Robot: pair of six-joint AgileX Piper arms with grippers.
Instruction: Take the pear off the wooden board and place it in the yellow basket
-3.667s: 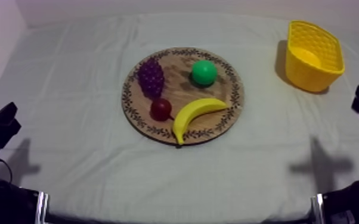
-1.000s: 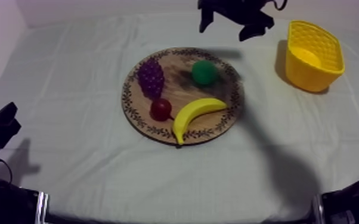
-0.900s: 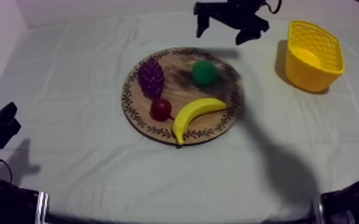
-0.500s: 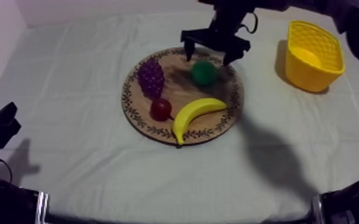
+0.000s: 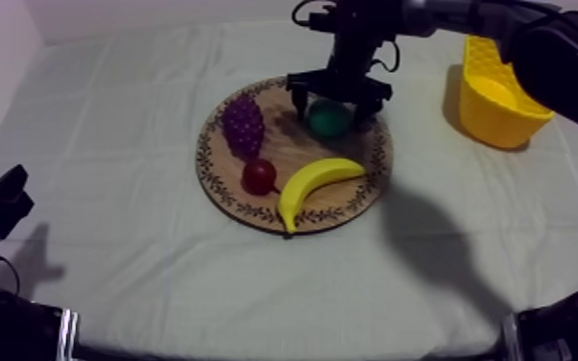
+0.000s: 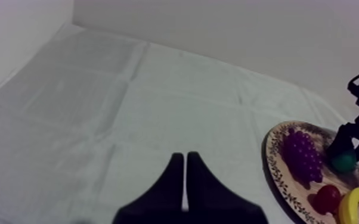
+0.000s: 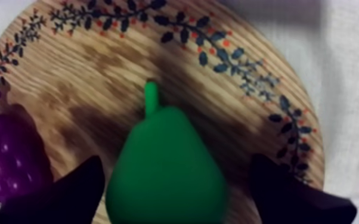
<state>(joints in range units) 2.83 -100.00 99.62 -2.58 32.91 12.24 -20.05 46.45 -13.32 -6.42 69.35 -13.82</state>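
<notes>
The green pear (image 5: 329, 119) lies at the back right of the round wooden board (image 5: 288, 146). My right gripper (image 5: 332, 102) has come in from the upper right and hangs open just over the pear, one finger on each side. In the right wrist view the pear (image 7: 167, 173) sits between the two black fingers (image 7: 59, 196), stem pointing away, untouched as far as I can see. The yellow basket (image 5: 504, 91) stands at the back right of the table. My left gripper (image 6: 185, 179) is shut, low at the left side (image 5: 3, 200).
Also on the board are a purple bunch of grapes (image 5: 243, 123) close left of the pear, a small red fruit (image 5: 259, 176) and a banana (image 5: 317, 182) at the front. Bare cloth lies between the board and the basket.
My right arm left its rest at the right edge, swung in over the table's back and came down over the pear, fingers open. The fruit and my left arm have not moved.
</notes>
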